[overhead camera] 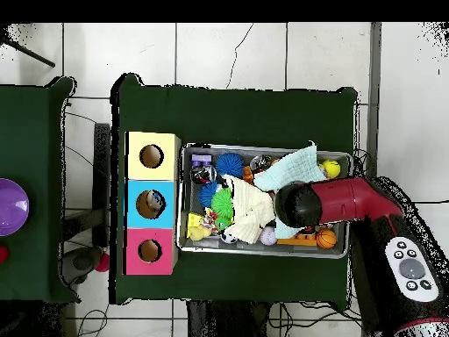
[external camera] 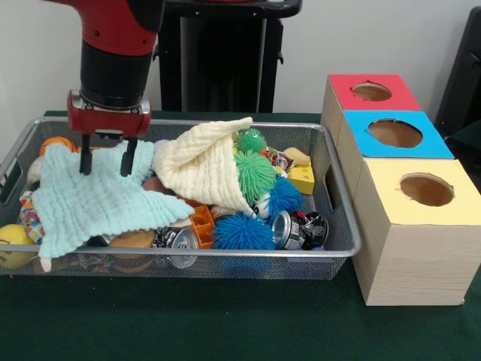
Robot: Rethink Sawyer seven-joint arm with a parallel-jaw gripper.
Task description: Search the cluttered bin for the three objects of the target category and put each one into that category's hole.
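At the frame's left, the tool hangs spread over the mint cloth; closing could snag it, dragging toys from the bin.

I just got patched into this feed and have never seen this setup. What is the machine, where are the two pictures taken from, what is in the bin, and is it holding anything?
The machine is a red and black robot arm. One picture looks across the table at it; the other looks straight down from above.

On the green table sits a wire bin full of clutter: a pale blue cloth, a cream cloth, spiky rubber balls in green and blue, cans, a yellow ball, an orange ball.

Beside the bin stand three wooden boxes, each with a round hole: red top, blue top, yellow top.

The gripper hangs open over the pale blue cloth, its two fingers down at the fabric. Nothing is held.
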